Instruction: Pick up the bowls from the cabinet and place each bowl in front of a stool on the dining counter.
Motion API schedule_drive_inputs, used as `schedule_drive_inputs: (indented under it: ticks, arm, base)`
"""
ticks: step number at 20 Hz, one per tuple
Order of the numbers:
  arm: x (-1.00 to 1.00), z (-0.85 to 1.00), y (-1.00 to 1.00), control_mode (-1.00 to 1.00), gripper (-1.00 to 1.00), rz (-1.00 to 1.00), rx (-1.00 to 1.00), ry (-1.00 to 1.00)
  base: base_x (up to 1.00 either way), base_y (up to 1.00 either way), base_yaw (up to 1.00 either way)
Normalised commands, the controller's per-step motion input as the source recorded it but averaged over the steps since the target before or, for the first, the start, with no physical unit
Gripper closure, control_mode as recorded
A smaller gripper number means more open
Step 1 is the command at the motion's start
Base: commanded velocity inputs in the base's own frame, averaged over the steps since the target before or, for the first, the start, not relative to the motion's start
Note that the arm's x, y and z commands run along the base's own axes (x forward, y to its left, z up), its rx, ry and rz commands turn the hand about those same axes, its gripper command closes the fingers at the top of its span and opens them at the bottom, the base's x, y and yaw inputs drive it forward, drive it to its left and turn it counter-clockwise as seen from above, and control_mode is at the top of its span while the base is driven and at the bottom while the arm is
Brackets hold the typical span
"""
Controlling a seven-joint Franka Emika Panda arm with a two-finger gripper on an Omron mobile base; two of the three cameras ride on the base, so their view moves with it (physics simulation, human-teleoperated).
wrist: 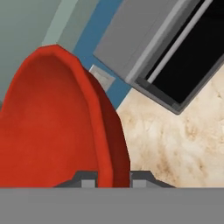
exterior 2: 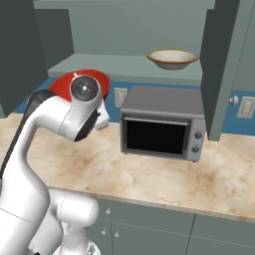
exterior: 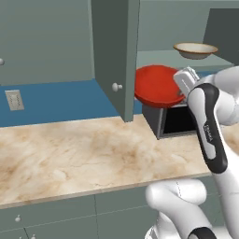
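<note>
Now the gripper (wrist: 113, 178) is clamped on the rim of the red bowl (exterior: 156, 85) — one fingertip (wrist: 89, 178) inside, one outside — bowl tilted, lifted clear of the worktop (exterior: 70, 154), beside the open cabinet door (exterior: 114, 56). Cream bowl (exterior 2: 172, 58) sits on the cabinet shelf (exterior 2: 119, 64) (above the microwave (exterior 2: 162, 122)).
</note>
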Motion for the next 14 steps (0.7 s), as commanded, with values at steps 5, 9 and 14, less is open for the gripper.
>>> schedule_drive_inputs:
  ticks: [5, 9, 14]
  arm:
    - [0.00, -0.33, -0.37, -1.00, 1.00, 0.00, 0.08, 0.00]
    - [0.00, -0.34, -0.05, -1.00, 1.00, 0.00, 0.04, 0.00]
    - [0.00, -0.18, 0.03, -1.00, 1.00, 0.00, 0.00, 0.00]
  base:
    - [0.00, 0.00, 0.00]
    - [0.00, 0.00, 0.00]
    - [0.00, 0.00, 0.00]
